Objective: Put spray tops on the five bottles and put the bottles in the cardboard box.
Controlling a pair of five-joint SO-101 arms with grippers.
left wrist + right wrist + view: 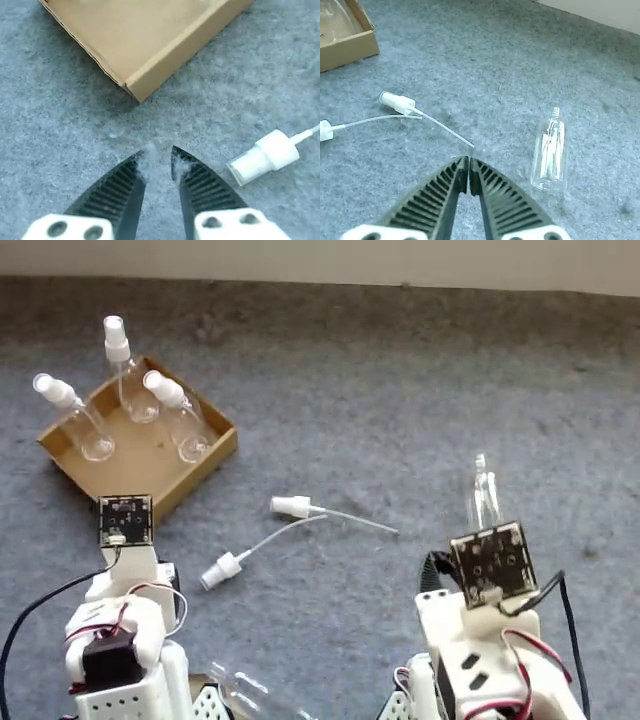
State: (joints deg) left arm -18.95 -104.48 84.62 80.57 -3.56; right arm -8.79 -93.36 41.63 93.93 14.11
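Left wrist view shows the left gripper (159, 156) slightly parted and empty over carpet (60, 125), with a spray top (262, 156) just beside it and the box (165, 55) corner beyond. The right gripper (469, 165) is closed on nothing. A bare bottle (549, 156) lies near it, a second top (397, 101) farther off. Three capped bottles (120, 370) stand in the box.

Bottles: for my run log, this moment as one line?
box: three capped bottles; table: two bare bottles, two tops; left fingers nearly shut; right fingers shut

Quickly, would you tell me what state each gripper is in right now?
Left gripper: slightly open, empty.
Right gripper: shut, empty.
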